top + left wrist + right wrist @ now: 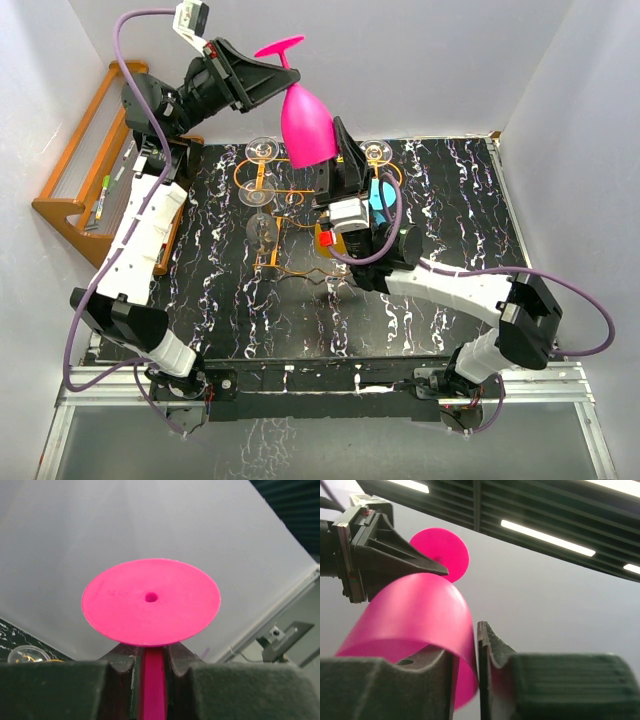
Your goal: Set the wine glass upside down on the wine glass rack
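Wrist views show left hand (151, 656) pinching wine glass (150, 600) stem, right hand (467, 646) releasing bowl.

Marking on the wine glass (150, 602) seems illegible.

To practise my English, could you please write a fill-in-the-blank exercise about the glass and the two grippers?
1. The wine glass is ___ in colour.
2. The left gripper is shut on its ___.
3. The right gripper is letting go of the ___ of its bowl.
Missing words: pink; stem; rim.
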### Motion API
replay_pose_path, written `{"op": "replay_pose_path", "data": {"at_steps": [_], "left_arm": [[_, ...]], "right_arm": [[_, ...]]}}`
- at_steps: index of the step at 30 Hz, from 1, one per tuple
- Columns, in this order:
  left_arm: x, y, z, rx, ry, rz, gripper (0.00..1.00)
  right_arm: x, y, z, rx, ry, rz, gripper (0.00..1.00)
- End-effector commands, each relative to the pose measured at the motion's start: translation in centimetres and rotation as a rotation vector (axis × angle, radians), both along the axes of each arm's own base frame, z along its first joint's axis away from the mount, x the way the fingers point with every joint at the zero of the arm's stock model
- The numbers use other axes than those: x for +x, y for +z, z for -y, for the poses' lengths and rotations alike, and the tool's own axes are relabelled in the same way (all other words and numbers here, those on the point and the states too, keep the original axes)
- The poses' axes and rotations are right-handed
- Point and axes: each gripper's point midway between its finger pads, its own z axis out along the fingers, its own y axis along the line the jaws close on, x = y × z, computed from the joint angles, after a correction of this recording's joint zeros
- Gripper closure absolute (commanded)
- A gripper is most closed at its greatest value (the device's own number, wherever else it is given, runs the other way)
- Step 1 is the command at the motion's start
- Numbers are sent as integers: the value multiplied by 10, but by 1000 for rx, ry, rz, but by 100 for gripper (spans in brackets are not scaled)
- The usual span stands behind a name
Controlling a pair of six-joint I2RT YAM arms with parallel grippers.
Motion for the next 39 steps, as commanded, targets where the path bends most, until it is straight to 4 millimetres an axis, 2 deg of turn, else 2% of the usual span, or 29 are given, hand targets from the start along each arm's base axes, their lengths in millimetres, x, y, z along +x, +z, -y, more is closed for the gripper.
{"op": "replay_pose_path", "data": {"at_steps": [1, 3, 10, 14, 19, 25, 29, 34, 36, 38, 39], "left_arm": [[-46, 15, 5, 49, -98, 201, 100], [-52, 23, 3, 49, -89, 250, 100], [-52, 40, 1, 63, -30, 340, 100], [-53, 47, -1, 54, -15, 358, 100], [-53, 51, -2, 51, -1, 366, 100], [-56, 51, -3, 58, 1, 375, 100], [-67, 47, -5, 99, 3, 438, 100], [-86, 33, -11, 175, 23, 529, 100], [-91, 22, -13, 223, 35, 567, 100], [-90, 3, -14, 285, 56, 582, 100], [-97, -1, -18, 311, 73, 602, 100]], "right_arm": [[-20, 16, -5, -36, 121, 65, 71], [-27, 8, -15, -104, 185, 62, 64], [-39, -6, -33, -231, 303, 30, 60], [-42, -16, -45, -295, 369, -20, 53], [-42, -24, -53, -335, 404, -51, 52], [-48, -23, -60, -353, 459, -55, 50], [-53, -18, -49, -330, 456, -62, 44], [-75, -6, -12, -297, 506, -104, 38], [-87, -4, 1, -319, 537, -135, 31], [-99, -5, 11, -366, 571, -174, 28], [-104, -6, 15, -385, 584, -192, 27]]}}
